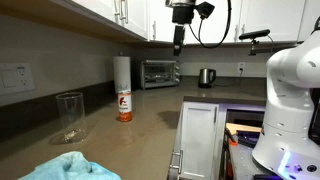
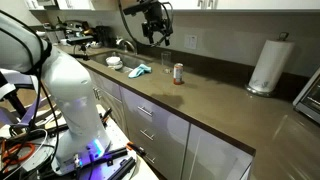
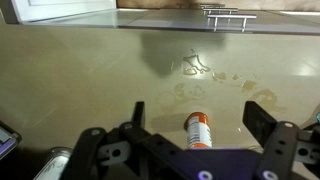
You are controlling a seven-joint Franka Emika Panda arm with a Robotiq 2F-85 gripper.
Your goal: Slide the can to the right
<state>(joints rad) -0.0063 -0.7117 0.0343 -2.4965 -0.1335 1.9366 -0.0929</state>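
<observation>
The can [image 1: 124, 103] is small and slim, white above with a red logo and red-orange below. It stands upright on the brown counter, also seen in an exterior view [image 2: 178, 73] and in the wrist view [image 3: 199, 130]. My gripper [image 1: 179, 47] hangs high above the counter, well clear of the can, also seen from the side [image 2: 157, 37]. In the wrist view its two fingers [image 3: 198, 125] are spread wide apart and hold nothing, with the can far below between them.
A clear drinking glass [image 1: 69, 116] stands beside the can, and a white paper towel roll [image 1: 121, 72] stands behind it. A blue cloth [image 1: 68, 167] lies near the sink [image 2: 112, 62]. A toaster oven [image 1: 160, 72] and a kettle [image 1: 205, 77] stand at the counter's far end.
</observation>
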